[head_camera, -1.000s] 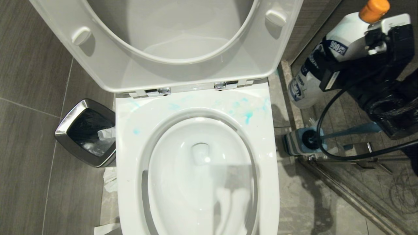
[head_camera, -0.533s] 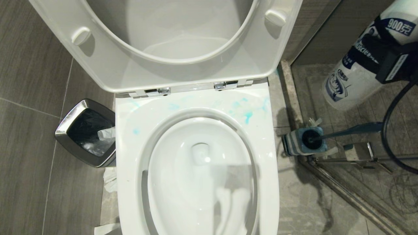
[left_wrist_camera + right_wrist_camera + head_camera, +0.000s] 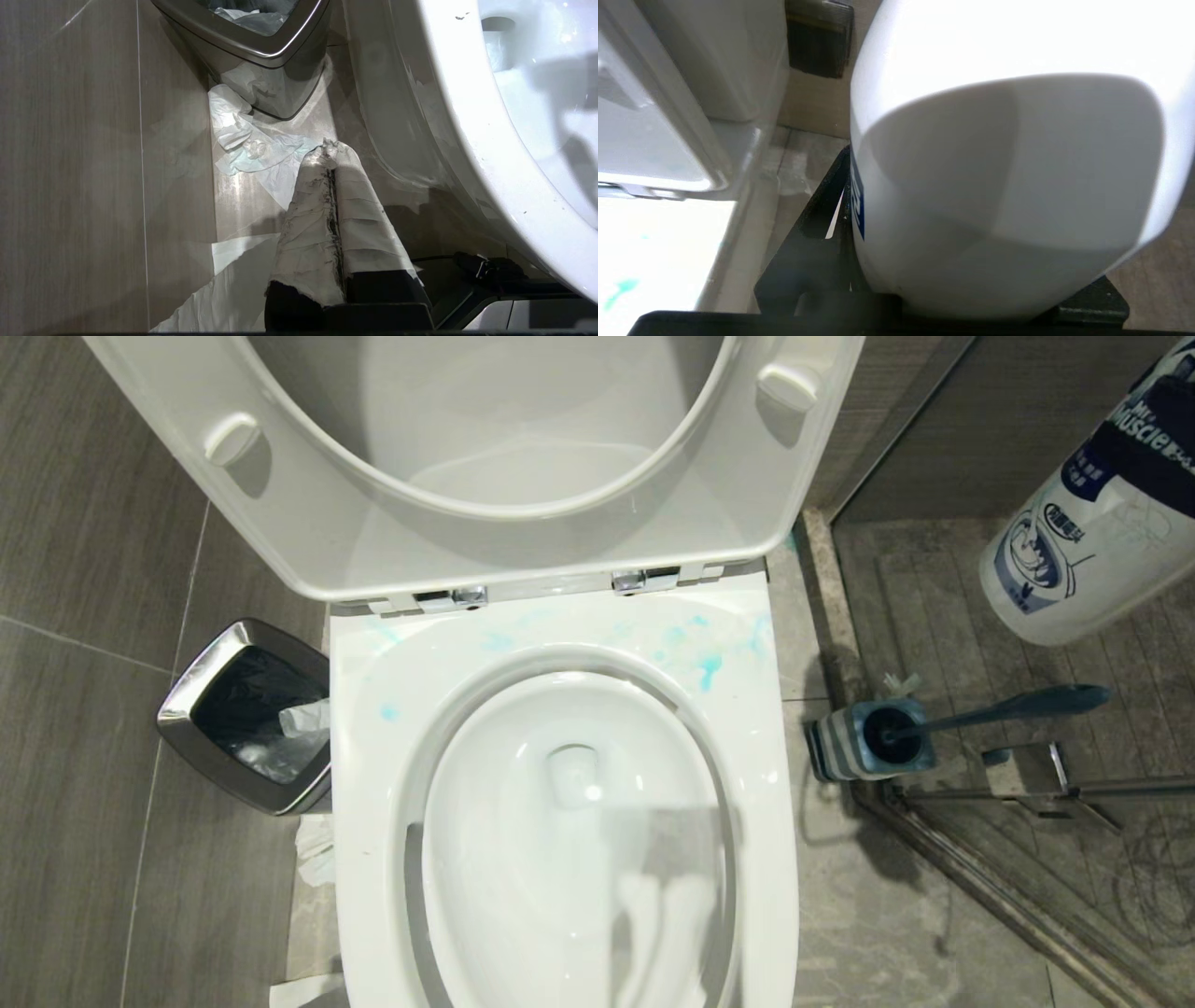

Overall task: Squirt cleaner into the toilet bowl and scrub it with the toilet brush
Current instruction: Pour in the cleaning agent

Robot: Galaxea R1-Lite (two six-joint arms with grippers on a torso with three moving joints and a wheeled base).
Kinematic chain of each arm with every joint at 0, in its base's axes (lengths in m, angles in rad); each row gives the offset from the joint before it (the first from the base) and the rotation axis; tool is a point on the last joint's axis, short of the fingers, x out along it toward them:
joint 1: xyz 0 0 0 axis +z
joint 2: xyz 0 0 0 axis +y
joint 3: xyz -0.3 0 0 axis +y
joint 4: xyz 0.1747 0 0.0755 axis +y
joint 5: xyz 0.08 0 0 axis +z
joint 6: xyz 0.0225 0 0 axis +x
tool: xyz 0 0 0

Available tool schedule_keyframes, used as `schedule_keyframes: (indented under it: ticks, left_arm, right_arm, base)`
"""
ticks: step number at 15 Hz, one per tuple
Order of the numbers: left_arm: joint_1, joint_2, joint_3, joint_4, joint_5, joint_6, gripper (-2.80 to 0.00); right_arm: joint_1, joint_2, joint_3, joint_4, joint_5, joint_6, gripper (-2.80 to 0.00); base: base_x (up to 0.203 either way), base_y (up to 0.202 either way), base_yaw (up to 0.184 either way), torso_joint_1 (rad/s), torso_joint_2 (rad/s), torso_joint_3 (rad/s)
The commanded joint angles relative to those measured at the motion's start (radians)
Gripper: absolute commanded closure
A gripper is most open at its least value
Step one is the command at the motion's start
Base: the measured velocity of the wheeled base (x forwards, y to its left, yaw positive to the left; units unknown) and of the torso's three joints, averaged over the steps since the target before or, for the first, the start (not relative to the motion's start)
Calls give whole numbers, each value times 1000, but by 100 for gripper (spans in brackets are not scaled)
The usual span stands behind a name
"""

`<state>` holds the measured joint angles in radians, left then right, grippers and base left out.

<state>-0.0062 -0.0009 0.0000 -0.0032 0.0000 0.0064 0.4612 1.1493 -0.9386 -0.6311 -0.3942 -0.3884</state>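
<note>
Cleaner bottle (image 3: 1092,532) is clamped in the right gripper (image 3: 971,298) beside the toilet bowl (image 3: 560,821); left gripper (image 3: 332,154) is closed and empty.

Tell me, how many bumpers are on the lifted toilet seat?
2 seat bumpers show: one on the lifted seat's left side, one on its right side. More may be hidden above the head view's top edge.

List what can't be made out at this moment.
- Cleaner bottle: top cut off by the head view's edge; nozzle unseen.
- Right gripper: the bottle fills the right wrist view, hiding the fingertips.
- Toilet brush: bristles sunk in its holder.
- Bin: contents too dark.
</note>
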Motion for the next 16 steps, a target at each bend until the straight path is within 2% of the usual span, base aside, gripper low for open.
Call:
schedule_keyframes:
  ticks: [1,4,10,16]
  left_arm:
    - [0,1,0,0,0,-3,0]
    - [0,1,0,0,0,-5,0]
    - [0,1,0,0,0,-3,0]
    - [0,1,0,0,0,-5,0]
  right_arm:
    - [76,-13,1,-4,-49,-5,0]
    - [117,-11,-3,-4,-67,-50,0]
    - [132,-7,17,-4,-67,-84,0]
    - [291,57,11,-7,-171,-95,0]
  base:
    - [0,0,0,0,0,0]
    - [0,0,0,3,4,133]
    - [0,0,0,4,2,194]
    - [0,0,0,3,3,199]
